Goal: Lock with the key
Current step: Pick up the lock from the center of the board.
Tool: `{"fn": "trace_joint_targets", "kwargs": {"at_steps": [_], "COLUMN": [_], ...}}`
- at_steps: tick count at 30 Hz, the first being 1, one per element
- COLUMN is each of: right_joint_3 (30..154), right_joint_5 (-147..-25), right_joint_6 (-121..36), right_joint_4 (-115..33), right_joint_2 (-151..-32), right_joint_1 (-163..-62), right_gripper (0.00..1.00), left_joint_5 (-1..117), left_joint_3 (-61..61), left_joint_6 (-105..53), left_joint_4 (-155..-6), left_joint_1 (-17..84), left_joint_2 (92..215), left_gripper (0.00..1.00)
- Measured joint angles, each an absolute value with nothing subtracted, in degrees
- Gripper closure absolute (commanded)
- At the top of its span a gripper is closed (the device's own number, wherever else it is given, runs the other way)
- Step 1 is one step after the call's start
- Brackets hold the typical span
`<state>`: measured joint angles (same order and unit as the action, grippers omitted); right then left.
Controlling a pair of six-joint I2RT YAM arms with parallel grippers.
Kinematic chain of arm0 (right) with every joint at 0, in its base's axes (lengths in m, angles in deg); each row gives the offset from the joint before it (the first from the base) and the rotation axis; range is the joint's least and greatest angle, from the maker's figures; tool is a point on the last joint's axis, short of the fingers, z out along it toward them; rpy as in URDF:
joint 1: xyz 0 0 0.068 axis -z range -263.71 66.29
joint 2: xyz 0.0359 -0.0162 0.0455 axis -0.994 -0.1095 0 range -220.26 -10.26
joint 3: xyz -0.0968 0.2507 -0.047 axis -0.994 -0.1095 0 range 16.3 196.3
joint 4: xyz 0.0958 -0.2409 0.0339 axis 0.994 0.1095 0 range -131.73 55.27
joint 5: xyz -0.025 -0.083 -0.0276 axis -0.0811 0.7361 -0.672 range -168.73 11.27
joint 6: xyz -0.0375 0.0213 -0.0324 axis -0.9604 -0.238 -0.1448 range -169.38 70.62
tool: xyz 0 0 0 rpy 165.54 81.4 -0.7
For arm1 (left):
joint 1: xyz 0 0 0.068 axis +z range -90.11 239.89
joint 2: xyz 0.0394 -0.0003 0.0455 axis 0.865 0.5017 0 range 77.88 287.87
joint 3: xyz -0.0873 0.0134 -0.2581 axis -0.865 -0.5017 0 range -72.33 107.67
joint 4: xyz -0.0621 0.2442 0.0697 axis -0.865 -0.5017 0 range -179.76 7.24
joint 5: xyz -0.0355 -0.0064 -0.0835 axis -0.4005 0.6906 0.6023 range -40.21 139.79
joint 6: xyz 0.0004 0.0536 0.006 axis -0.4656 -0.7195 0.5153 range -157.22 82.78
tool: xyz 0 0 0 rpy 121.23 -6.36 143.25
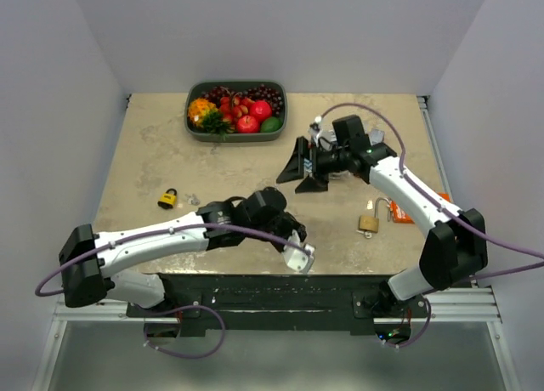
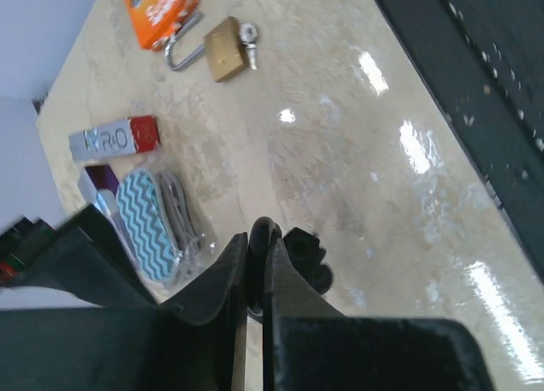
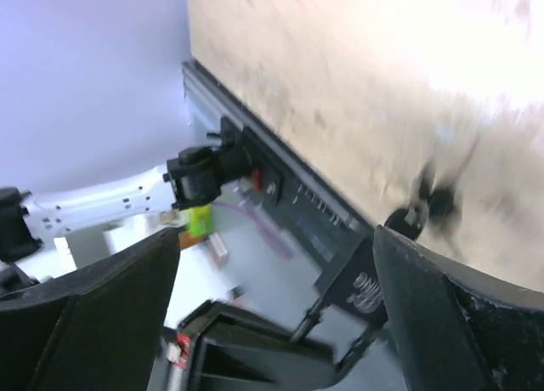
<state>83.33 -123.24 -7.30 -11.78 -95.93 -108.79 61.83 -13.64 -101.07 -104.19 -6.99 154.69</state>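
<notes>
A brass padlock [image 1: 368, 221] lies near the table's right front, also in the left wrist view [image 2: 225, 49], with a small silver piece at its end. My left gripper [image 1: 297, 248] is raised over the front edge of the table, to the left of the padlock and apart from it. Its fingers [image 2: 257, 238] are shut on a round black key head, and a second black key head [image 2: 310, 257] lies right beside them. My right gripper [image 1: 304, 166] hovers over mid-table with its jaws wide open and empty [image 3: 280, 306]. It sees the black keys [image 3: 425, 206] near the table's edge.
A small yellow-and-black padlock [image 1: 168, 198] lies at the left front. A dark tray of fruit [image 1: 236, 110] stands at the back. An orange packet [image 1: 404, 211] lies by the brass padlock. A red-and-white tube [image 2: 115, 138] and a blue zigzag pouch [image 2: 144, 225] lie behind the right gripper.
</notes>
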Motion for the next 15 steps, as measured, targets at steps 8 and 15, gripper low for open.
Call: {"fn": "trace_joint_targets", "kwargs": {"at_steps": [8,15], "right_joint_3": [92.07,90.04], "right_joint_5": [-112.88,-109.60], "right_joint_6": [-24.54,-40.65], "right_joint_4": [-14.88,-20.06], "right_joint_2": [-86.40,-75.66], "right_joint_1": [-102.72,-100.95], "right_gripper": [0.01,0.01], "left_joint_5": [73.76,81.28], "left_joint_3": [-5.22,-7.86], "left_joint_6": [-66.47,-34.45], "left_joint_4": [-102.03,-90.99], "left_joint_1": [10.78,26.87], "left_joint_2": [148.75,143.89], "left_gripper": [1.00,1.00]}}
